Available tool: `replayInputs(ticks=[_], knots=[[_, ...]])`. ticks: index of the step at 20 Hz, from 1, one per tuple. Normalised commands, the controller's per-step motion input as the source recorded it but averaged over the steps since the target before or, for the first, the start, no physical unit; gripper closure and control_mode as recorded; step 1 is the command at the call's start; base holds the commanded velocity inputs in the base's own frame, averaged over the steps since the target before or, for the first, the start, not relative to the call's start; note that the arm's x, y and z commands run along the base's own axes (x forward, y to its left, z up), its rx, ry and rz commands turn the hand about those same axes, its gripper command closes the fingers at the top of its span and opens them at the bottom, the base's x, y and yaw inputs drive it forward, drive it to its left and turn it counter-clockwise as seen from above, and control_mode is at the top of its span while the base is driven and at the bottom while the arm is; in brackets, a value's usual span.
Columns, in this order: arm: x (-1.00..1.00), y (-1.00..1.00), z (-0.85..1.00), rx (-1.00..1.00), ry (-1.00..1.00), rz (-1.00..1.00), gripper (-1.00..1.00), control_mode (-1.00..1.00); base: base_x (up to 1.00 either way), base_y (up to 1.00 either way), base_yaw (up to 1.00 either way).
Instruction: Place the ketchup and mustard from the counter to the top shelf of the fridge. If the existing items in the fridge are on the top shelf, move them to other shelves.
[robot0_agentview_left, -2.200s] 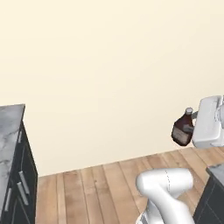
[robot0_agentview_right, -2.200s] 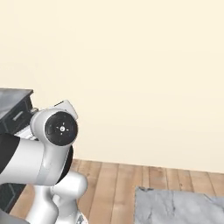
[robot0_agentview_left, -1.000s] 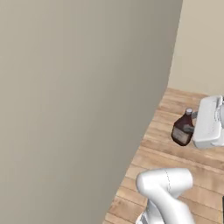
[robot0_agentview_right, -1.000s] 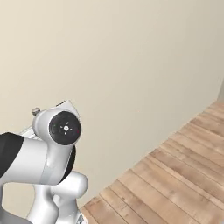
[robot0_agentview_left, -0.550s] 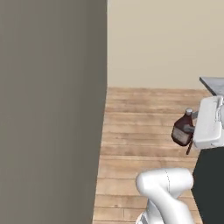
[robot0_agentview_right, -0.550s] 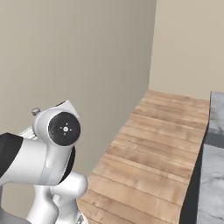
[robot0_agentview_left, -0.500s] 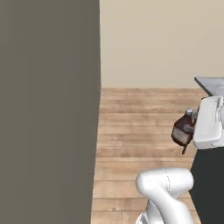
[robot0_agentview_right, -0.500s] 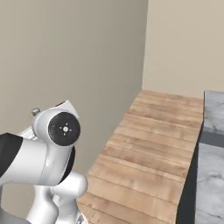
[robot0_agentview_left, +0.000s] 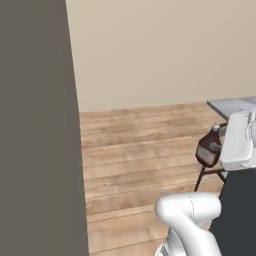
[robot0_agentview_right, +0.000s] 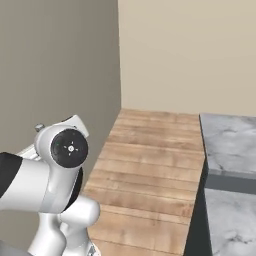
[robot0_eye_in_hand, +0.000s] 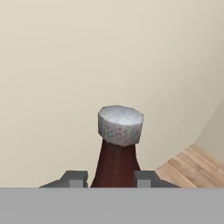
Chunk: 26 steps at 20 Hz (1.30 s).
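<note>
Gripper: the gripper (robot0_eye_in_hand: 113, 177) is pinched on the ketchup, one small dark finger tip (robot0_eye_in_hand: 74, 178) on each side of the bottle's dark red neck.
Ketchup: the ketchup (robot0_agentview_left: 208, 149) hangs in the air at the right edge of the left base view, carried upright against the white hand, above the wooden floor; in the hand view its grey cap (robot0_eye_in_hand: 120, 124) stands in front of the cream wall. It sits at the same spot against the hand as half a second ago.
Arm: the white arm (robot0_agentview_left: 187, 220) rises at the lower right of the left base view, in the same pose as before.
Counter: the marbled counter (robot0_agentview_right: 229, 165) fills the right side of the right base view, more of it than half a second ago; a grey corner (robot0_agentview_left: 231, 105) shows behind the hand in the left base view.
Floor: the wooden floor (robot0_agentview_right: 150, 170) runs away to the cream wall.
Panel: the tall dark grey panel (robot0_agentview_left: 35, 125) on the left takes up less of the left base view than half a second ago; the whole picture has shifted, so the camera has turned, not the room.
Wall: the cream wall (robot0_agentview_left: 160, 50) shows wider now.
</note>
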Motion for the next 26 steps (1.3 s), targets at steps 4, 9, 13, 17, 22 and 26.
replayInputs(ticks=[4,9,13,17,22,26], knots=[[0.0,0.0,0.0,0.0,0.0,0.0,1.0,1.0,1.0,-0.01,-0.08],[0.0,0.0,0.0,0.0,0.0,0.0,1.0,1.0,1.0,-0.01,-0.17],[0.0,0.0,0.0,0.0,0.0,0.0,1.0,1.0,1.0,0.0,-0.25],[0.0,0.0,0.0,0.0,0.0,0.0,1.0,1.0,1.0,0.0,-0.28],[0.0,0.0,0.0,0.0,0.0,0.0,1.0,1.0,0.99,0.0,-0.38],[0.0,0.0,0.0,0.0,0.0,0.0,1.0,1.0,0.71,0.0,-0.57]])
